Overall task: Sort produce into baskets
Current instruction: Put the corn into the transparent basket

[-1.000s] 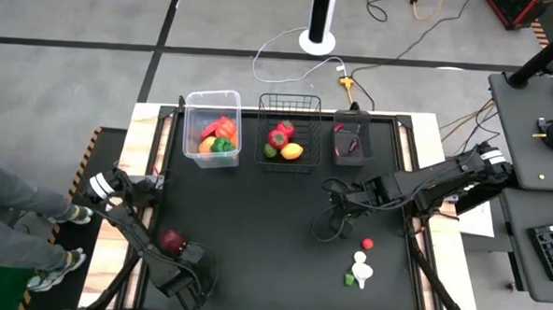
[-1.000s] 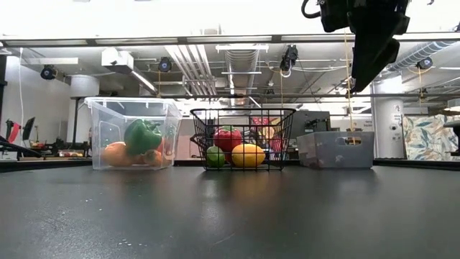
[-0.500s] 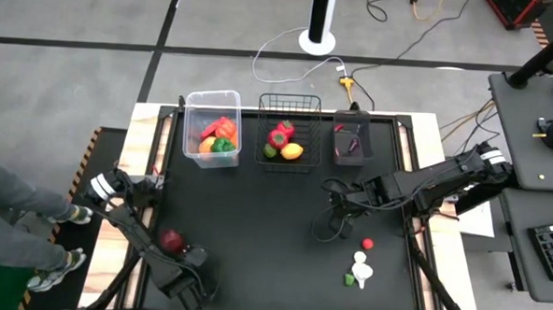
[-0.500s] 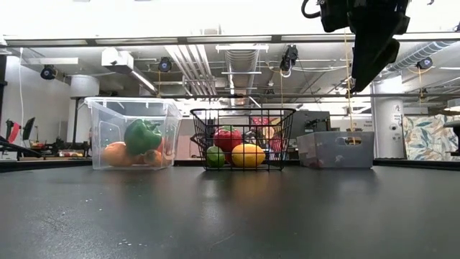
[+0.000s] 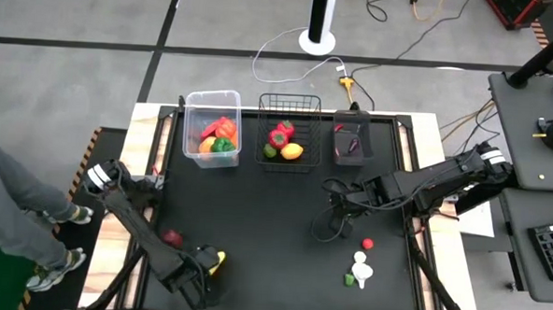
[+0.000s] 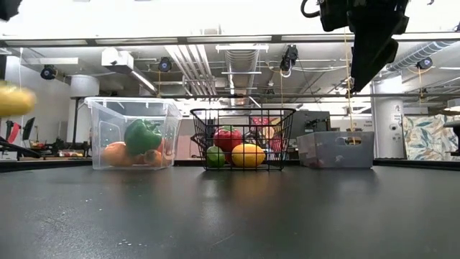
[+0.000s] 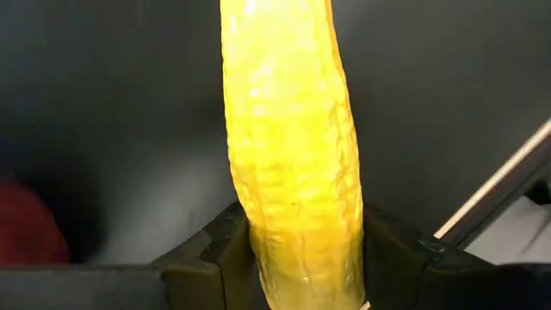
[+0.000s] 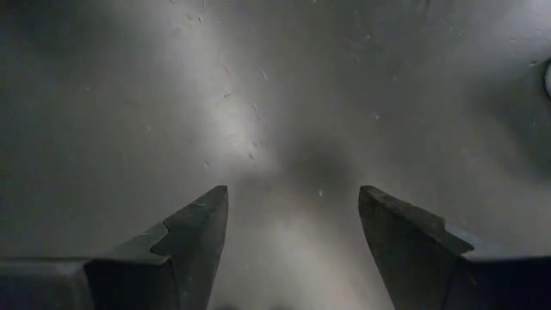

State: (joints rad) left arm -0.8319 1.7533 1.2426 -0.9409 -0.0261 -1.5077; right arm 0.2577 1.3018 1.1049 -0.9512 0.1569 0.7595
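Left gripper (image 7: 301,275) is grasping a yellow corn cob (image 7: 288,155), jaws clenched on its lower end, near the front-left corner of the counter (image 5: 274,211). In the low view the cob is showing at the far left edge, apparently off the surface. A dark red fruit (image 5: 172,237) is lying just beside that gripper on the counter.

Right gripper (image 8: 293,250) is hanging mid-counter, jaws released and holding nothing.

Judgement on the step: the cob is pinched at one end only, so it is likely to swing; carrying it slowly and level should keep it from pivoting out. It should be lifted clear of the basket rims before travel.

Baskets are standing in a row along the far edge: clear plastic tub (image 5: 213,98), black wire-mesh basket (image 5: 290,101), smoky bin (image 5: 353,138). The tub and mesh basket are already holding peppers and other produce; the bin's contents are too small to tell.

Open room: a wide bare stretch is lying between the left gripper and the baskets. A small red piece (image 5: 368,243) and a white-and-green cluster (image 5: 358,270) are sitting front-right, well apart from that path.
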